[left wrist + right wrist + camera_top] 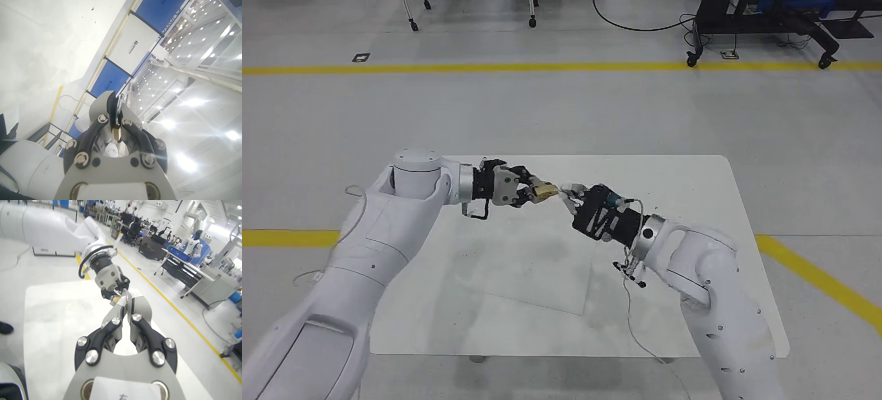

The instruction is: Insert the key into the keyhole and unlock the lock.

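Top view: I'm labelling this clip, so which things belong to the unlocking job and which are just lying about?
Job in hand:
padlock, in the shut jaws of the left gripper
key, in the shut jaws of the right gripper

Lying about:
clear sheet on the table
black cart and cable on the floor behind

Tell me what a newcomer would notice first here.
Above the white table, the left gripper clamps a brass padlock in mid-air. Nose to nose with it, the right gripper pinches a silver key close to the padlock.
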